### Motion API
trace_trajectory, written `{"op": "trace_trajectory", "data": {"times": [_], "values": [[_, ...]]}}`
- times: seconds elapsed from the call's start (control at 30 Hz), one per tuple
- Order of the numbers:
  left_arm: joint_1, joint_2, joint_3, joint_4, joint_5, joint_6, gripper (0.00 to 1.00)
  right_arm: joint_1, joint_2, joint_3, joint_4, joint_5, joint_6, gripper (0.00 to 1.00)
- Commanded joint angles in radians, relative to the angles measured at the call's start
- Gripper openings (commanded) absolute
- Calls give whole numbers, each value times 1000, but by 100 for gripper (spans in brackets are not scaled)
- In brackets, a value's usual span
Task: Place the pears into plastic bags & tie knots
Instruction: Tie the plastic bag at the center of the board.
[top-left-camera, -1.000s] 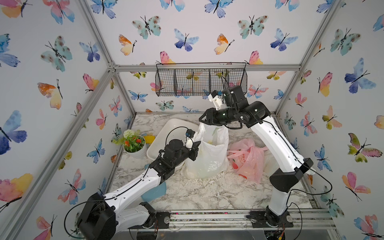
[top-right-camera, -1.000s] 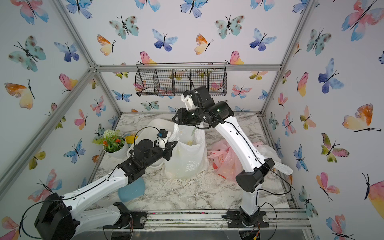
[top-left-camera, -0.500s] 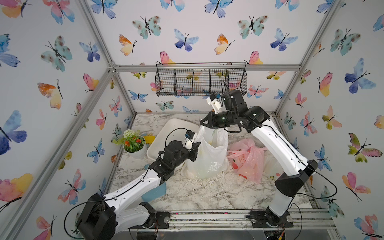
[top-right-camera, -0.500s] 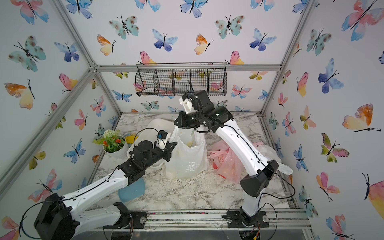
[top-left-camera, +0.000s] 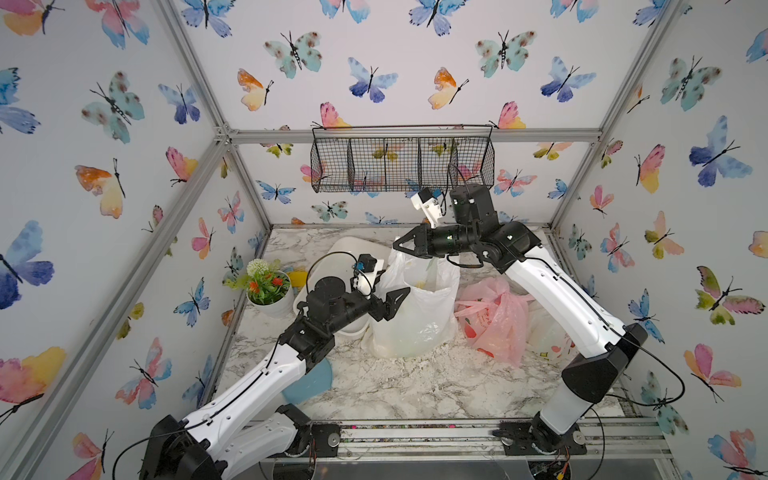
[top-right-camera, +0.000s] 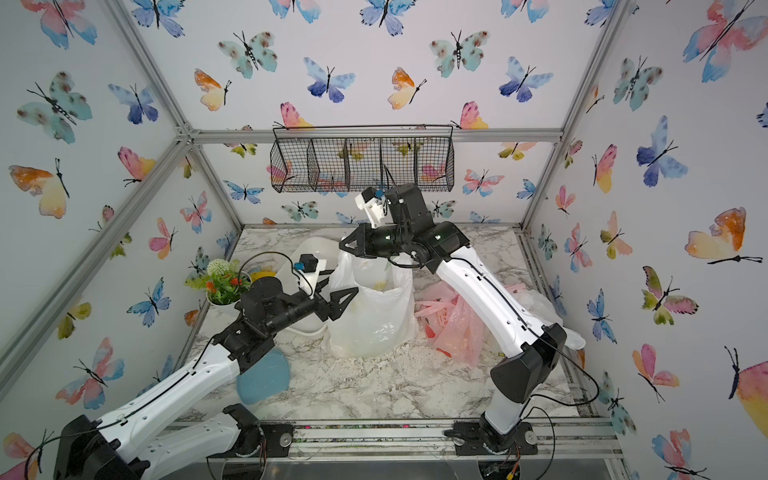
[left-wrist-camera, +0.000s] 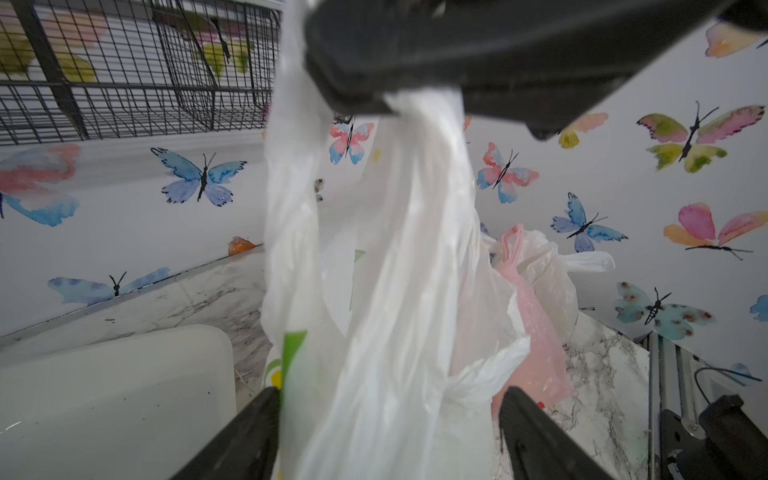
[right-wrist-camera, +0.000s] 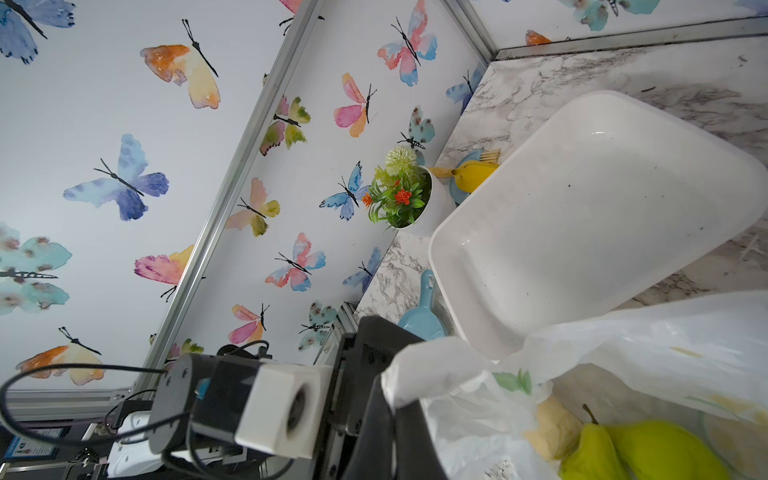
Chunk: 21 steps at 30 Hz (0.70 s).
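The right claw (top-left-camera: 398, 246) pinches the white bag (top-left-camera: 415, 324) by a handle; left claw (left-wrist-camera: 388, 397) spread. Inside it are two green pears (right-wrist-camera: 665, 449) and one cream pear (right-wrist-camera: 552, 424) — one pink bag (top-left-camera: 498, 320) right.

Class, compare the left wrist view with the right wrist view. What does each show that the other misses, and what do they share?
Only the left wrist view: the wire basket, the pink bag, and the right gripper clamping the handle of the white bag. Only the right wrist view: green pears inside the bag, potted flowers, a banana. Both: the white bag and the white tray.
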Motion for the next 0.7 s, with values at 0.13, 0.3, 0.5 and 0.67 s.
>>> {"op": "trace_trajectory", "data": {"times": [0.13,0.3,0.5,0.67], "values": [[60,86,109,18,188,15,85,-5,-45,-34,66,-84,13,2],[81,126,84,197,287,-1,78,-4,-51,-43,93,-125,31,2],[82,170,30,415,361,-63,60,-5,-51,-55,140,-182,61,2],[81,180,18,475,356,-90,63,-5,-50,-60,155,-199,73,2]]}}
